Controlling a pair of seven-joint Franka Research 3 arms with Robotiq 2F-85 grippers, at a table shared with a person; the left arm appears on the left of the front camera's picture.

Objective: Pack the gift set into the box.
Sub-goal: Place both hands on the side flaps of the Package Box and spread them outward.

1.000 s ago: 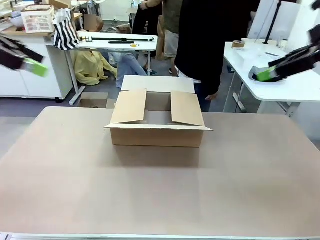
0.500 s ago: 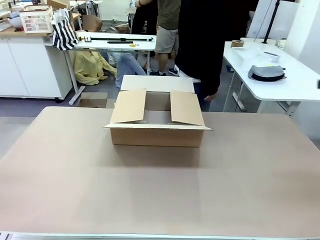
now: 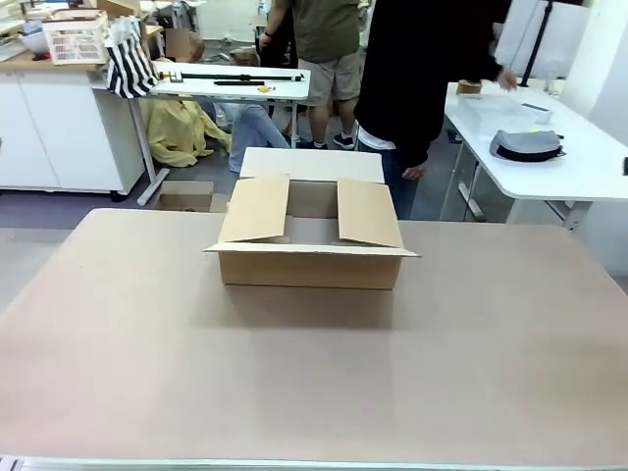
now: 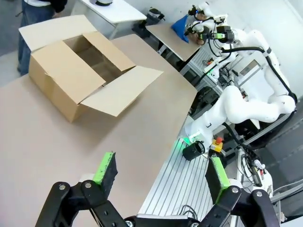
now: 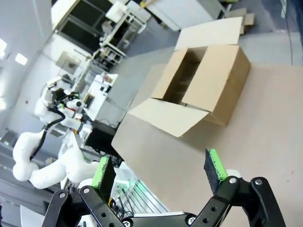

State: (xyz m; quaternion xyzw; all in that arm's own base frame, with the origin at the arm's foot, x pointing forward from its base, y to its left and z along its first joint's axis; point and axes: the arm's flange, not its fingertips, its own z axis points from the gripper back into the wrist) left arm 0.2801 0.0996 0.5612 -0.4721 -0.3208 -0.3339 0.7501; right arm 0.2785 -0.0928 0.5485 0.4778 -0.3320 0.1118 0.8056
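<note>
Big tan table (image 3: 314, 383) takes up most of the front view. The brown cardboard box (image 3: 309, 267) sits on it past the middle, towards the far edge and about centred between my two sides. Top not closed: far flap lies back away from me, near flap sticks out flat towards me, two side flaps angle up on either side of the opening.

Person in a black top (image 3: 417, 69) stands just behind the box at the far edge, a bit to my right. One hand (image 3: 413, 173) hangs down. The other hand (image 3: 507, 78) reaches over the white side table (image 3: 579, 177) on my right. A grey padded object (image 3: 527, 145) lies on that side table; can't tell what it is.

Left wrist view: my left gripper (image 4: 161, 165) is released, green pads spread wide with nothing gripped. It is up over the table's near part, well apart from the box (image 4: 61, 82), which shows corner-on with its flaps splayed. My right arm (image 4: 246, 101) shows farther off.

Right wrist view: my right gripper (image 5: 158, 165) is also released, pads wide, nothing gripped. It is above the table, well apart from the box (image 5: 222, 85). My left arm (image 5: 42, 163) shows in the background.
</note>
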